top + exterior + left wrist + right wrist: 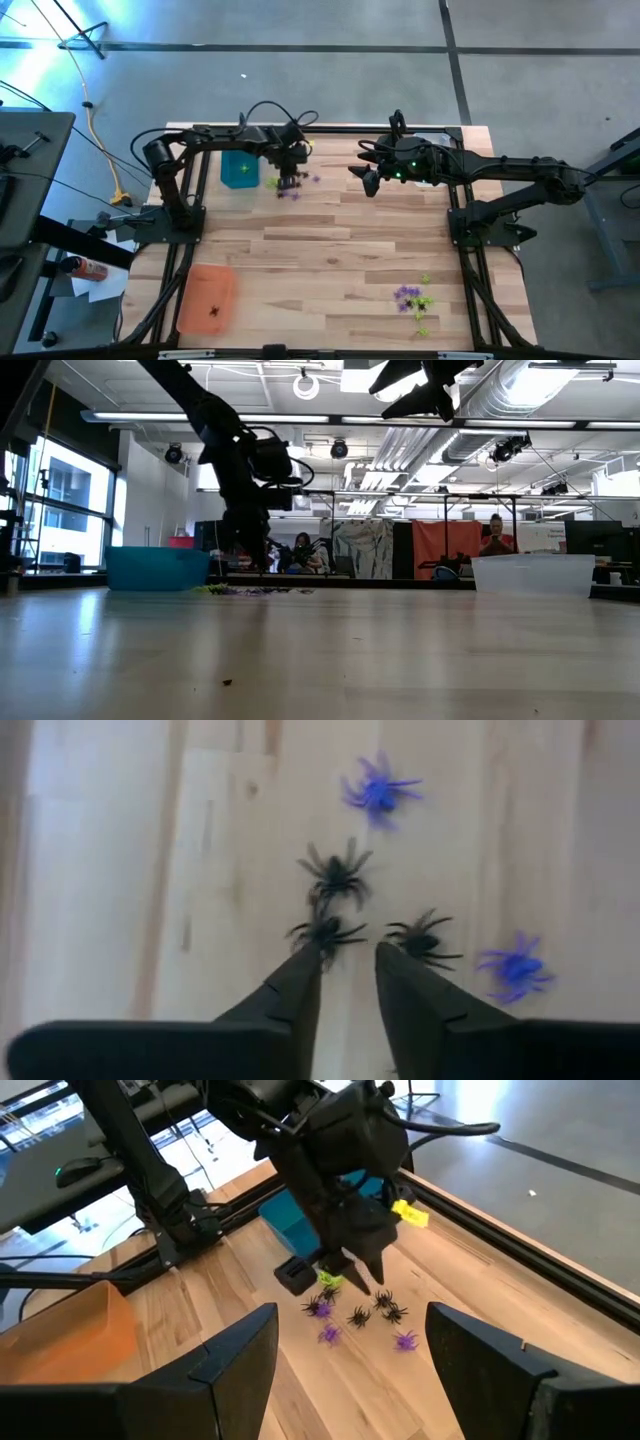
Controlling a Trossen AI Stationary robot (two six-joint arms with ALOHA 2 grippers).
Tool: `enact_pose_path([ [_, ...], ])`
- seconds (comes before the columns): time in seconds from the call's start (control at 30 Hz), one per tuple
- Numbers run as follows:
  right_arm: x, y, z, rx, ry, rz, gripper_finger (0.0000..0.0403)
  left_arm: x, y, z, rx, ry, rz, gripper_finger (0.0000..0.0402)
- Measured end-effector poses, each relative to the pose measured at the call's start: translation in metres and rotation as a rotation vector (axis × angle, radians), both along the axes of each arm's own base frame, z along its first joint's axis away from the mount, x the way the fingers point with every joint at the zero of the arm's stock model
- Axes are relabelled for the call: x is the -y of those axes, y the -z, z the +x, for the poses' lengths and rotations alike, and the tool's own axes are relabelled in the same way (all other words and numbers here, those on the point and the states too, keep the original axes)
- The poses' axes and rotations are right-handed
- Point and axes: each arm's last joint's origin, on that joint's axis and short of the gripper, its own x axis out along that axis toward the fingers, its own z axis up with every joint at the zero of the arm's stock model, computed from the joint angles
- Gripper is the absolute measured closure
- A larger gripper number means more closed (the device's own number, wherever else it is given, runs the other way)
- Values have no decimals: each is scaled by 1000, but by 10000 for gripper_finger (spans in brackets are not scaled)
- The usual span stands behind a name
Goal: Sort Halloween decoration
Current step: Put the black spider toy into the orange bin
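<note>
Left gripper (291, 181) over spiders (290, 190) beside teal tray (240, 169)

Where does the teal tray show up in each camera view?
High view: teal tray at the table's far left, just left of the left pincer.
Low view: teal tray at left, beside the left arm.
Left wrist view: not in it.
Right wrist view: teal tray behind the left pincer.
Shared landmark: the small spiders under the left pincer.
</note>
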Motion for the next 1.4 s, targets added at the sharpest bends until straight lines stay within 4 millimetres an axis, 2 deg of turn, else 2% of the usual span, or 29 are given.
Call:
enact_pose_path([
  [0.17,0,0,0,-3,-3,-6,153,11,1,1,-32,131,-4,275],
  [0.37,0,0,0,-5,-3,-6,153,28,9,7,-118,378,138,266],
  [0.6,0,0,0,4,9,18,153,26,22,15,-103,220,122,270],
  [0.97,0,0,0,4,9,20,153,26,24,15,-92,236,88,270],
  [1.27,0,0,0,6,12,26,153,26,40,18,-133,238,65,271],
  [1.4,0,1,0,11,19,39,153,26,41,18,-136,212,65,274],
])
